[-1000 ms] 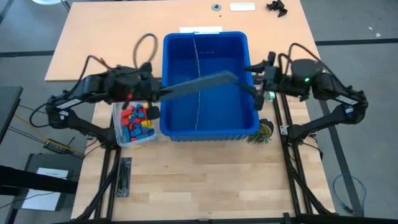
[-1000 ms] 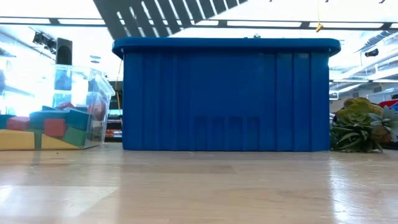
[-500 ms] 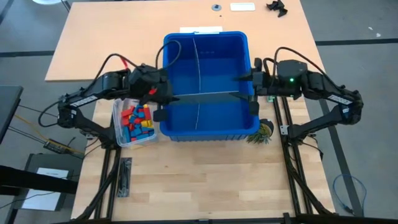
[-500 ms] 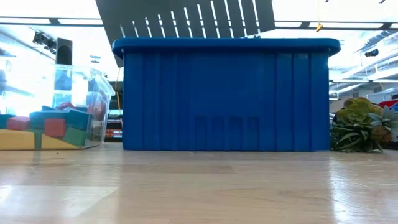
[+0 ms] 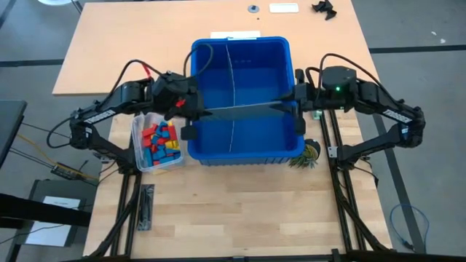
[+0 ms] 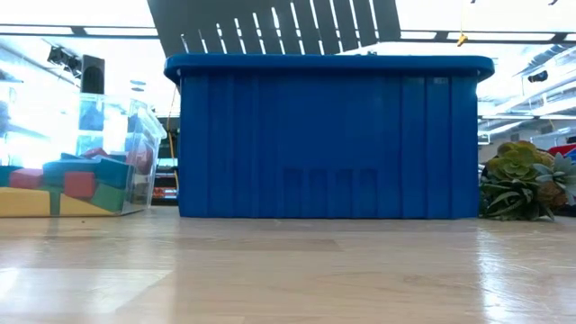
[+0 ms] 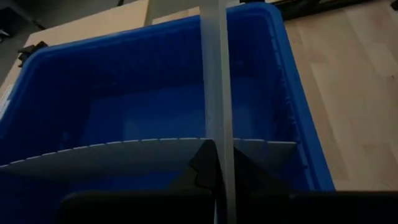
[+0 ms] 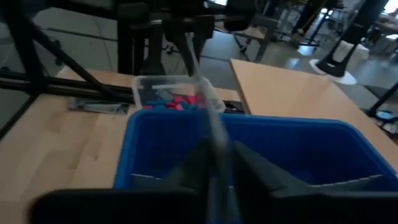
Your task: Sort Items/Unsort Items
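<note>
Across the blue bin (image 5: 280, 58), a grey slotted divider sheet (image 5: 244, 110) hangs on edge, running left to right; in the low view the sheet (image 6: 270, 22) shows above the rim. My left gripper (image 5: 195, 114) is shut on its left end and my right gripper (image 5: 291, 108) is closing on its right end. A second divider (image 5: 229, 73) stands inside the bin, running near to far. The items (image 5: 160, 138), red, blue and yellow blocks, lie in a clear tub (image 5: 140, 149) left of the bin. My left gripper pinches the sheet's left end (image 7: 217, 134) between its two fingers, one on each face. The fingers come slanting down from the table's left, along the sheet. The sheet stands on edge, lifted. My right gripper has its two fingers on either face of the sheet's right end (image 8: 214, 140), coming level from the table's right and along the sheet. The view is blurred, so how far back the sheet reaches does not show.
A small succulent plant (image 5: 309, 154) sits at the bin's near right corner. A dark flat tool (image 5: 145, 207) lies near the table's front left. A white label (image 5: 234, 34) and small parts (image 5: 284, 8) lie at the far edge.
The sheet has turned from slanting with its broad face up to standing on edge, level across the bin. My left gripper has moved toward the bin and turned with it. My right gripper has moved left, to the sheet's right end.
</note>
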Controlling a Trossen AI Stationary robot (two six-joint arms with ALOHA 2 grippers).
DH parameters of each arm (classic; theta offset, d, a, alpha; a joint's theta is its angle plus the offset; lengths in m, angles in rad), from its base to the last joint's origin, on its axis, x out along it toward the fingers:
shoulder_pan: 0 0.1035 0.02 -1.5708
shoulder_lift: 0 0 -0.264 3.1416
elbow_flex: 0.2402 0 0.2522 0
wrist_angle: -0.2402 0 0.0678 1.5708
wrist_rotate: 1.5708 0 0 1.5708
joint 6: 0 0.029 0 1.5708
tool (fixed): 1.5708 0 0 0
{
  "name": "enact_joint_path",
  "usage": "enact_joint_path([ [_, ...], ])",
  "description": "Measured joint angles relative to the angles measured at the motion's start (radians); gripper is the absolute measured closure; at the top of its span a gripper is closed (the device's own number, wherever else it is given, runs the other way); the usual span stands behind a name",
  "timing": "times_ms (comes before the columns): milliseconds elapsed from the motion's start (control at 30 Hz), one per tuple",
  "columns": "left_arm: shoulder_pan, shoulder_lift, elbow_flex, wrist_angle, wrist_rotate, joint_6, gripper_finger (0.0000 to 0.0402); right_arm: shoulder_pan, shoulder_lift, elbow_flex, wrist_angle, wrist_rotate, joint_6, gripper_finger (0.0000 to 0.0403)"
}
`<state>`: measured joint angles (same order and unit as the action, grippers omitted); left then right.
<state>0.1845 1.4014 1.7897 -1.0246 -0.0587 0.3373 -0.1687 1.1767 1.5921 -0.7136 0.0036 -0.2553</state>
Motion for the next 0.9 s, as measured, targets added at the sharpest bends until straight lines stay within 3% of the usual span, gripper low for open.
enact_joint_path([
  [67,0.001,0.001,0.0,0.007,-0.007,0.0,0.0387,-0.005,0.0,0.0,0.0,-0.005,-0.02,0.0389],
  [200,-0.001,0.003,0.0,0.036,-0.088,-0.002,0.0376,-0.034,-0.007,0.0,0.003,-0.004,-0.035,0.0392],
  [500,0.028,-0.02,0.004,0.027,-0.13,0.024,0.0263,-0.134,-0.107,-0.003,-0.075,-0.002,-0.034,0.0399],
  [667,0.087,-0.063,0.002,0.042,-0.13,0.026,0.0235,-0.185,-0.213,-0.047,-0.075,-0.024,-0.012,0.0401],
  [900,0.215,-0.158,-0.186,0.245,0.006,0.009,0.0234,-0.235,-0.34,-0.2,0.051,-0.075,0.034,0.0401],
])
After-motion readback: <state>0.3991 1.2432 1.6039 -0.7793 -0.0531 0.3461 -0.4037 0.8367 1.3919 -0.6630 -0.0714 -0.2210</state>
